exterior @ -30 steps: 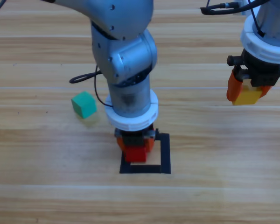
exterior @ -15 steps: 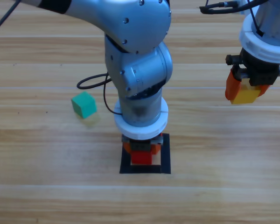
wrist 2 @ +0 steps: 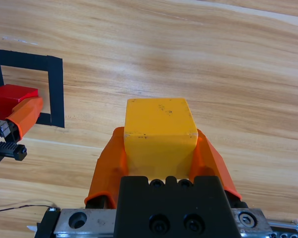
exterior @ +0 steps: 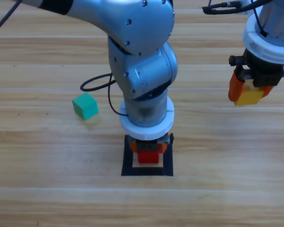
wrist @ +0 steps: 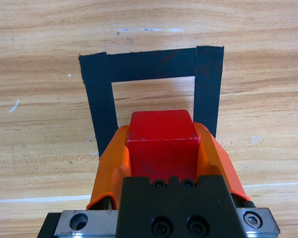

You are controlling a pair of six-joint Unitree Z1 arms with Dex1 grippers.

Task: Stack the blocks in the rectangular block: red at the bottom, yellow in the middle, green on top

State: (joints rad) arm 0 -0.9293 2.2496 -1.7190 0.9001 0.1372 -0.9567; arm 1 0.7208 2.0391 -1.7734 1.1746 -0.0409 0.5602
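The green block (exterior: 85, 106) is left on the tabletop (exterior: 38, 198), left of the rectangular block (exterior: 168, 161). Over its bare centre, the red block (exterior: 147, 156) is gripped by the left gripper (exterior: 147, 150), evidently for placement first. Well right, the yellow block (exterior: 250, 97) is clamped aloft in the right gripper (exterior: 252, 92), presumably awaiting its turn.

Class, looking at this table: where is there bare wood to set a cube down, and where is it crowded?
Bare wood lies between the green cube and the tape square, and below the right gripper holding the yellow cube. Crowded: inside the square, where the left gripper holds the red cube.
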